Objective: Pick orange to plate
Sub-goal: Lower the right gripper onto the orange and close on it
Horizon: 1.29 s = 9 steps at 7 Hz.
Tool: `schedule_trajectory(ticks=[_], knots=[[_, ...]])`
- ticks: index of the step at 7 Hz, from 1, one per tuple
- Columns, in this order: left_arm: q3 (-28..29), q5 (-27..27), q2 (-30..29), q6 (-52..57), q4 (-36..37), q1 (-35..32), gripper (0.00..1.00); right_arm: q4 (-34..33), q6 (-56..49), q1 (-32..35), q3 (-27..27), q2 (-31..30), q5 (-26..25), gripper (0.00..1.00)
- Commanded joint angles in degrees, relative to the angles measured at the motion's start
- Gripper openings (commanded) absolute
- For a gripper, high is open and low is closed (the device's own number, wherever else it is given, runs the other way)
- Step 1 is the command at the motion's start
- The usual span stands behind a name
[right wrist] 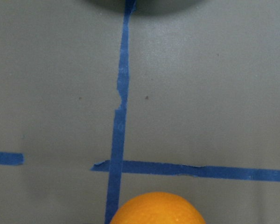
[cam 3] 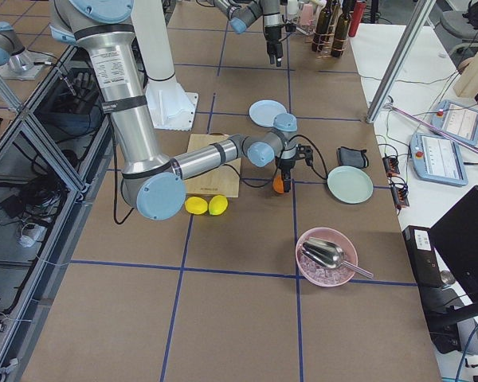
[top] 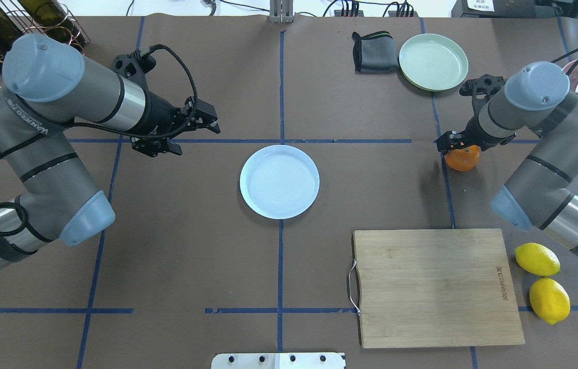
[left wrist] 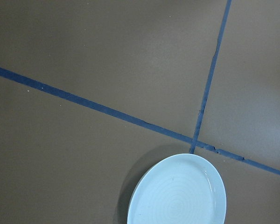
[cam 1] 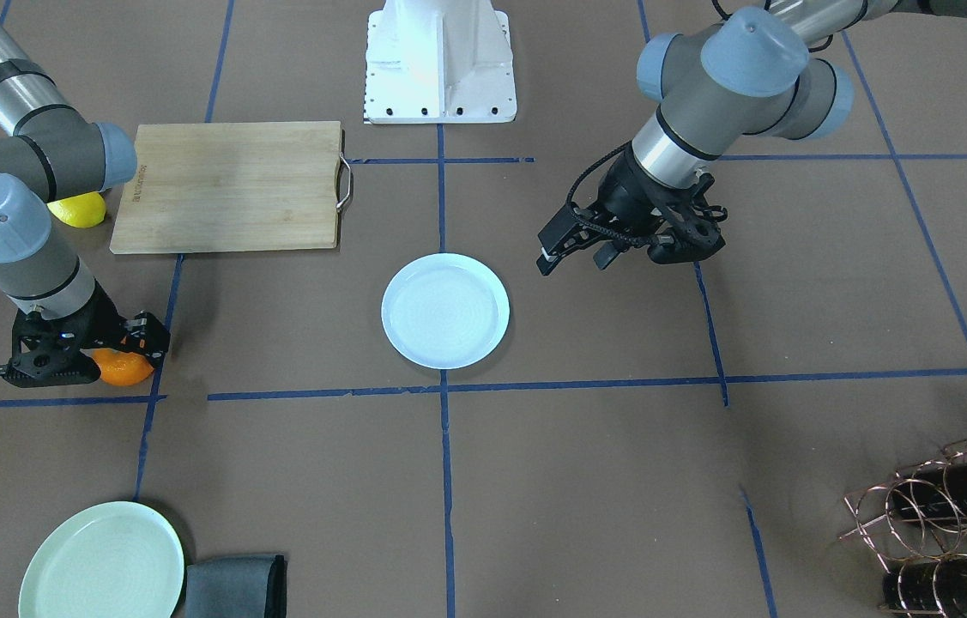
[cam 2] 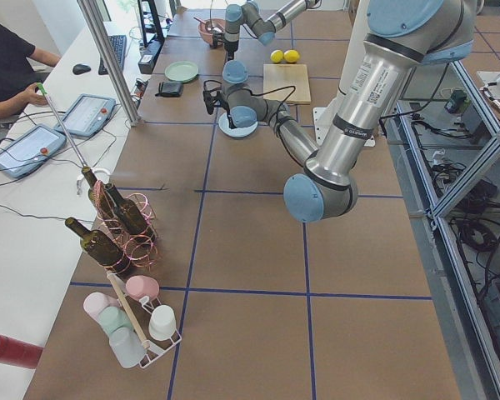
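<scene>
The orange [cam 1: 124, 367] [top: 463, 159] rests on the brown table on the robot's right side, beside a blue tape line. My right gripper [top: 459, 147] is down over it, its fingers open on either side of the fruit. In the right wrist view only the top of the orange [right wrist: 156, 211] shows, at the bottom edge. The pale bluish-white plate [cam 1: 445, 311] [top: 279, 182] lies empty at the table's middle. My left gripper [cam 1: 575, 262] [top: 195, 138] hovers open and empty beside the plate, whose rim [left wrist: 177, 198] shows in the left wrist view.
A wooden cutting board [top: 437, 287] lies near the robot's base on the right, with two lemons [top: 542, 279] beside it. A mint-green plate [top: 433, 61] and a folded grey cloth [top: 375, 51] sit at the far right. A copper bottle rack [cam 1: 946, 524] stands at the far left.
</scene>
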Motion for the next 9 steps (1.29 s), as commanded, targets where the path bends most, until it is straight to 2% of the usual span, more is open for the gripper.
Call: schedule_trajectory(ticks=[1, 2, 3, 4, 6, 8, 9], knots=[[0.0, 0.0, 0.01, 0.0, 0.0, -0.03, 1.0, -0.04, -0.22, -0.05, -0.02, 0.02, 0.24, 1.0], [0.0, 0.0, 0.01, 0.0, 0.0, -0.03, 1.0, -0.04, -0.31, -0.05, 0.07, -0.07, 0.42, 0.72], [0.0, 0.0, 0.01, 0.0, 0.0, -0.03, 1.0, -0.04, -0.75, -0.05, 0.16, -0.24, 0.59, 0.29], [0.0, 0.0, -0.08, 0.0, 0.0, -0.03, 1.0, 0.05, -0.84, 0.12, 0.68, -0.16, 0.77, 0.0], [-1.14, 0.08, 1.14, 0.52, -0.09, -0.11, 1.0, -0.82, -0.05, 3.01, 6.45, -0.33, 2.69, 0.0], [-5.69, 0.7, 5.08, 12.24, 0.09, -2.3, 1.0, -0.83, 1.96, 5.31, 8.15, 0.63, 8.66, 0.0], [-6.59, 0.7, 7.71, 19.87, 0.09, -3.7, 1.0, -0.74, 5.72, 5.14, 8.68, 2.81, 9.38, 0.0]])
